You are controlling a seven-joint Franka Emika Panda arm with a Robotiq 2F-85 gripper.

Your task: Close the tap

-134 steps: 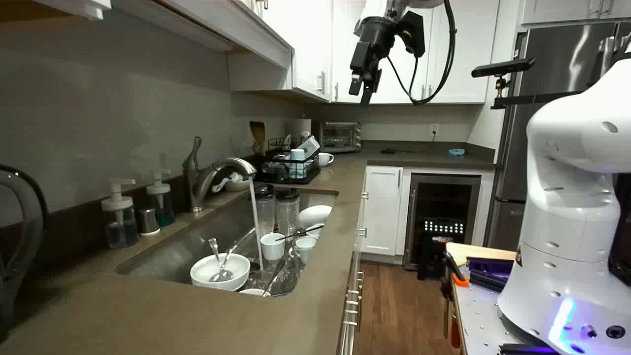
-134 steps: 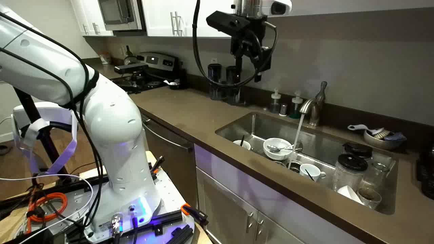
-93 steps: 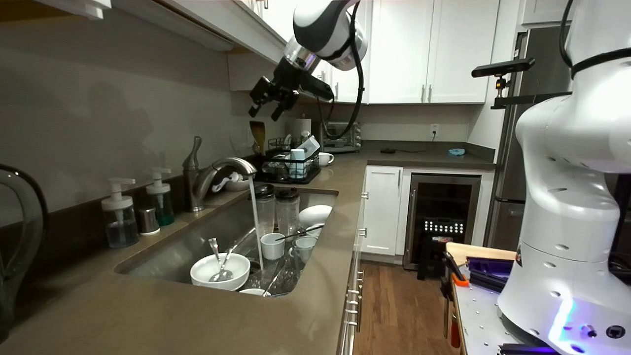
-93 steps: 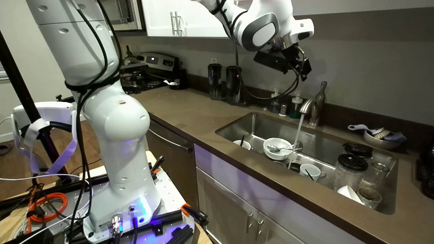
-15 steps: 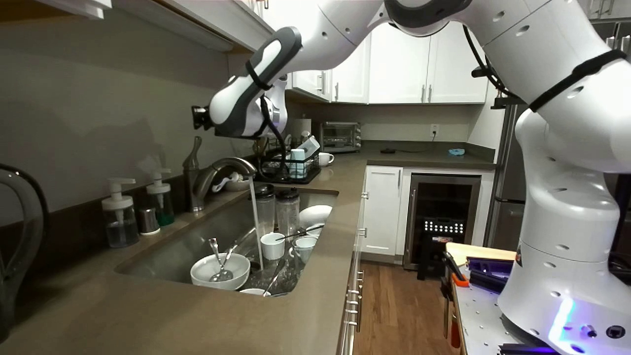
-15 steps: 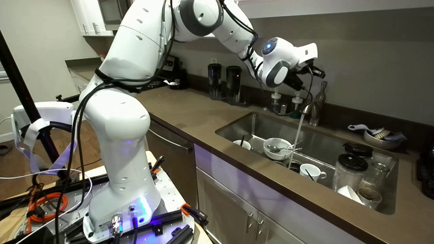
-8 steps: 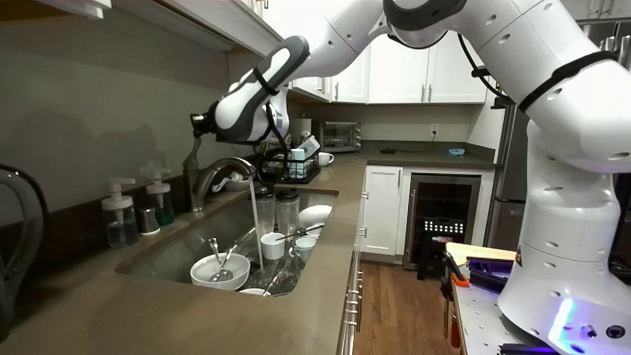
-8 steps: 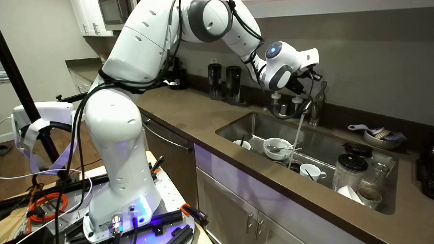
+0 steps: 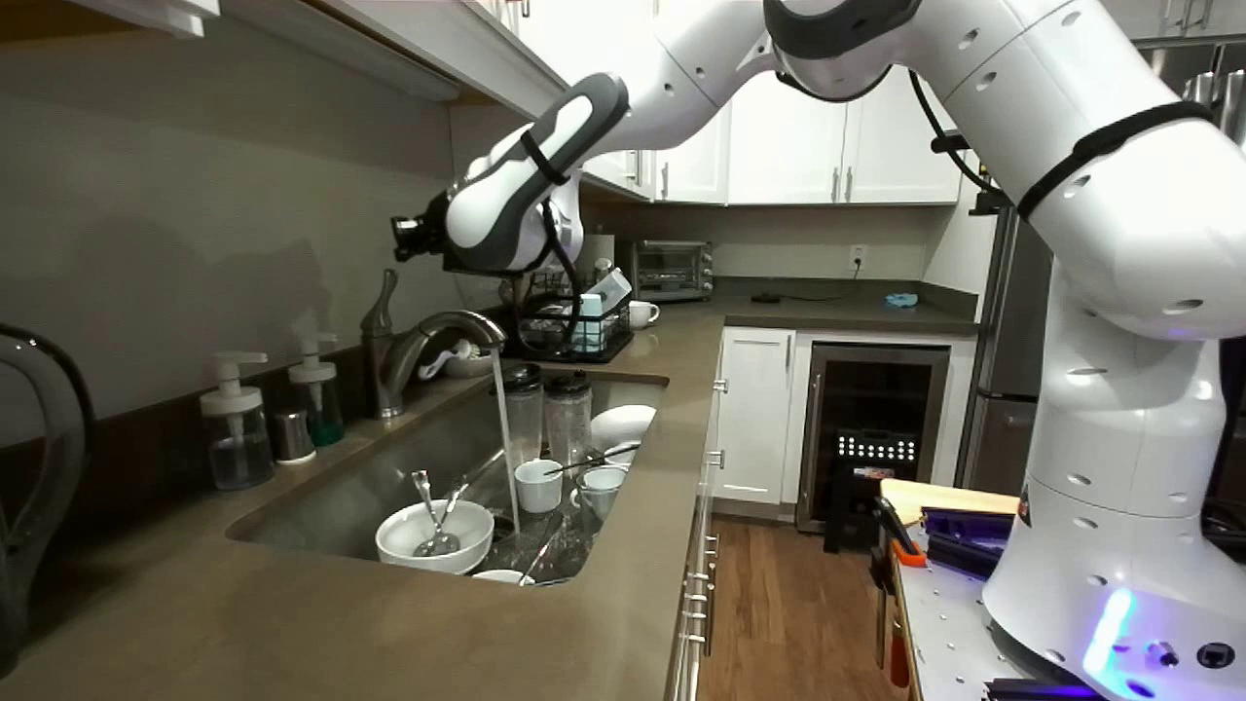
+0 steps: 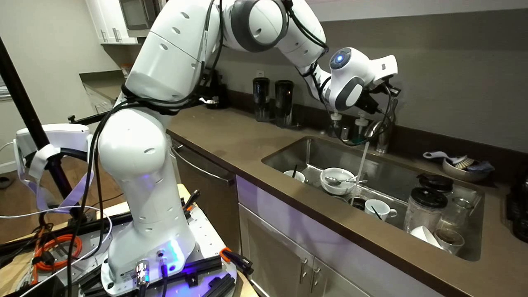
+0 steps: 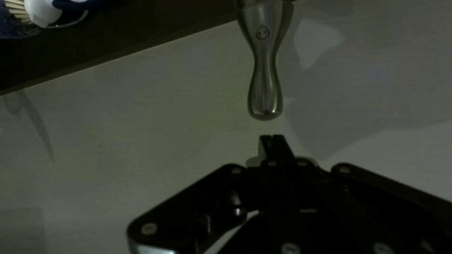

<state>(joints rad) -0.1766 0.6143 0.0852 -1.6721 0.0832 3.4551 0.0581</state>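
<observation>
While in sink (image 9: 331, 521), bowl (image 9: 401, 553) with utensils (image 9: 438, 545)

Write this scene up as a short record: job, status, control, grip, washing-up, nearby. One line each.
Job: close the tap
Status: not done; water is running into the sink
Control: handle points up from the tap, nothing touching it
Grip: gripper shut, holding nothing, above the handle's end with a gap between them in the wrist view
Washing-up: white bowl with a spoon in it, white mug, two black-lidded jars
Nearby: two pump bottles beside the tap
</observation>
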